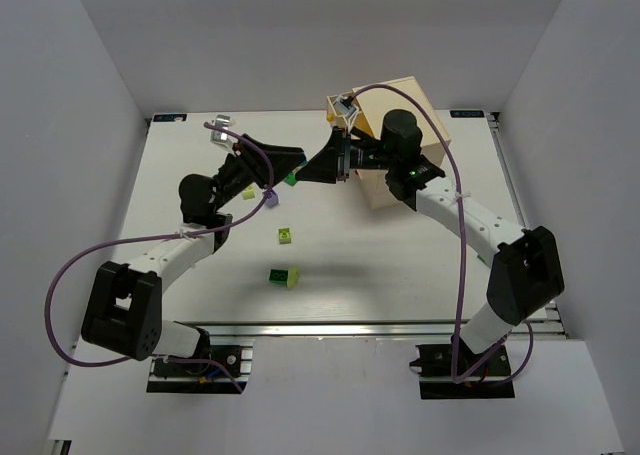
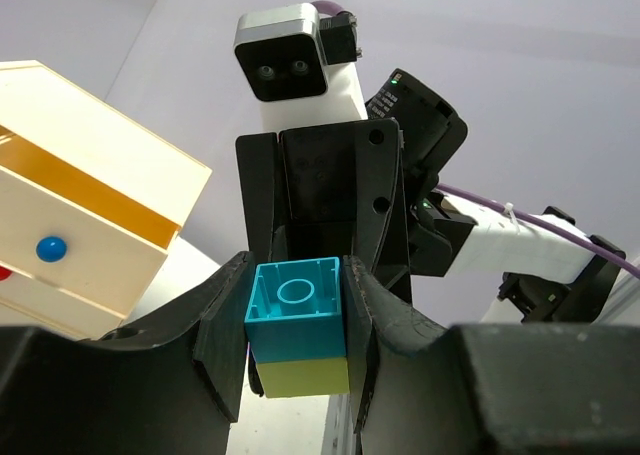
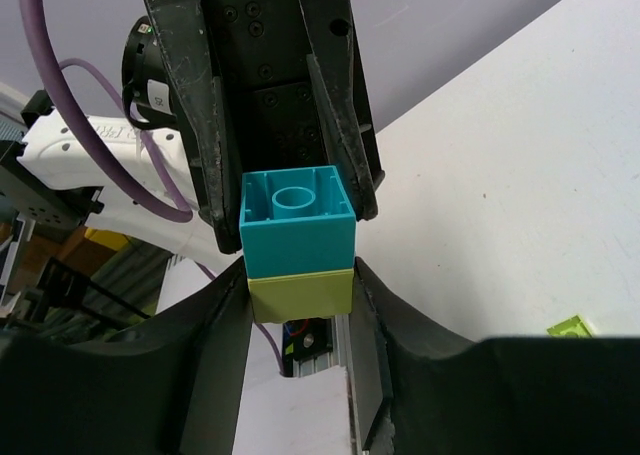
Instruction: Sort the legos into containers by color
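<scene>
Seen from above, two black arms meet nose to nose over the far middle of the white tabletop [image 1: 380, 275]. The two-brick stack they share is hidden there between them, and only the wrist cameras show it. The right arm also covers much of the cream chest [image 1: 415, 100], which sits at about 1 o'clock on the tabletop. Its drawers cannot be made out from above. From the left wrist, one corner of the chest shows at 9 o'clock, cut off by the frame edge, with a blue knob [image 2: 50, 247].

The two-brick stack [image 2: 297, 325] is a blue brick [image 3: 298, 215] joined to a yellow-green brick [image 3: 300, 293]. In both wrist views its long axis runs from 12 to 6 o'clock. The blue brick is at the 12 end, where an open face with a ring inside points upward. The left fingers [image 2: 225, 315], partly open, press on both sides of the stack. The right fingers [image 3: 215, 355], also partly open, sit against the sides of the yellow-green brick from the opposite direction.

Loose bricks lie toward 7 o'clock of the meeting point: a green-and-yellow pair [image 1: 284, 275], a single yellow-green piece [image 1: 285, 236] and a purple piece [image 1: 270, 199].
</scene>
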You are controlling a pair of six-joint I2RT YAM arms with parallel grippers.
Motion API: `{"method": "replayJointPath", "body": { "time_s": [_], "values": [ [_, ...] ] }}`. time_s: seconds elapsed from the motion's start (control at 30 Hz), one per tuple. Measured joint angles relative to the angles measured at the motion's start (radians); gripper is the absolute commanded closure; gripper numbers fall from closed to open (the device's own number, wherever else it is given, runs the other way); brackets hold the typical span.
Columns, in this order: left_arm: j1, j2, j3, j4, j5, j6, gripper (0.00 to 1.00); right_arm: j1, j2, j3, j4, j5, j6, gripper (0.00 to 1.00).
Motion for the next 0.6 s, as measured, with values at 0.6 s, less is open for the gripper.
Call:
{"method": "replayJointPath", "body": {
  "time_s": [0.6],
  "values": [
    [-0.006, 0.043, 0.063, -0.033, 0.055, 0.016, 1.00, -0.027, -0.031, -0.082, 0.114, -0.002, 0.048, 1.00]
  ]
}}
